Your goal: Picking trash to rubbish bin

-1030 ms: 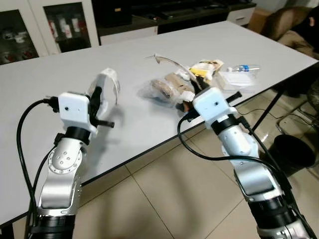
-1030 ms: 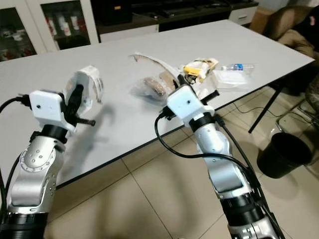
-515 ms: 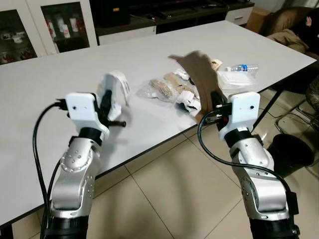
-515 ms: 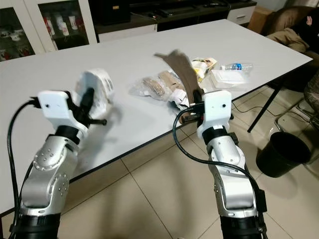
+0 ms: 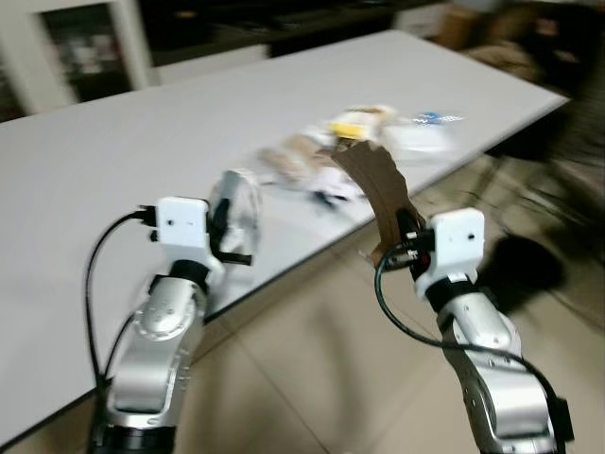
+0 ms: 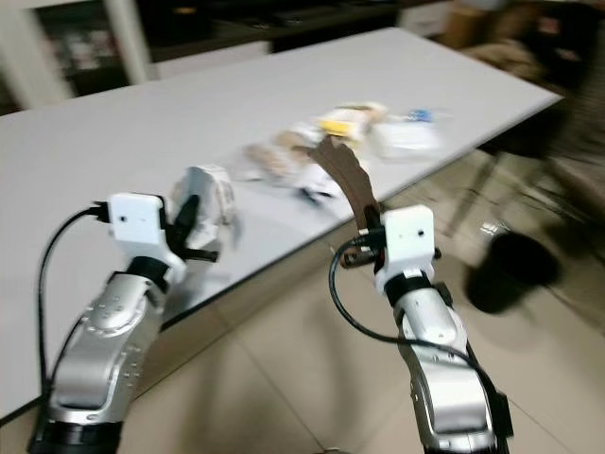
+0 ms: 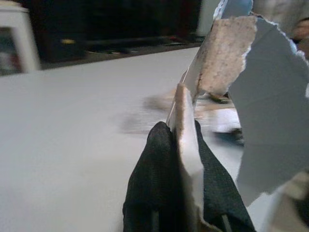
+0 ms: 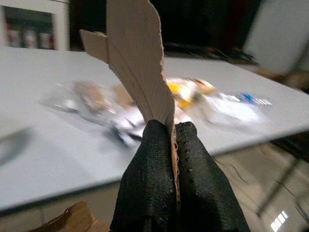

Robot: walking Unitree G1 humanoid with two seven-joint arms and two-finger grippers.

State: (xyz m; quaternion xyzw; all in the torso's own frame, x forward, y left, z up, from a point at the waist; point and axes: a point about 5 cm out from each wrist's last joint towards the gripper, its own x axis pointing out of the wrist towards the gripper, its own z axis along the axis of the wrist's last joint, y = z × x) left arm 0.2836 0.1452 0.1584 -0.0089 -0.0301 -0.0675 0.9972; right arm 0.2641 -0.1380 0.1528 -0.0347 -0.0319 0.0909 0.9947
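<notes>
My right gripper (image 5: pixel 408 244) is shut on a torn strip of brown cardboard (image 5: pixel 376 184) that stands up above it, off the table's near edge; in the right wrist view the cardboard (image 8: pixel 140 58) rises from between the black fingers (image 8: pixel 159 179). My left gripper (image 5: pixel 223 222) is shut on a torn white paper piece (image 5: pixel 241 203) held above the table near its front edge; the paper (image 7: pixel 227 63) shows in the left wrist view. A blurred pile of trash (image 5: pixel 326 165) lies on the grey table (image 5: pixel 142 142). A dark rubbish bin (image 6: pixel 510 274) stands on the floor at the right.
A yellow packet (image 5: pixel 354 123) and a clear bottle (image 5: pixel 430 119) lie beyond the pile. Dark cabinets line the far wall. Tiled floor (image 5: pixel 302 378) spreads below the table's edge. The eye views are motion-blurred.
The whole picture has shifted and blurred, so the camera has moved. Both grippers keep their pieces; the table and the pile now sit farther off and higher in the view.
</notes>
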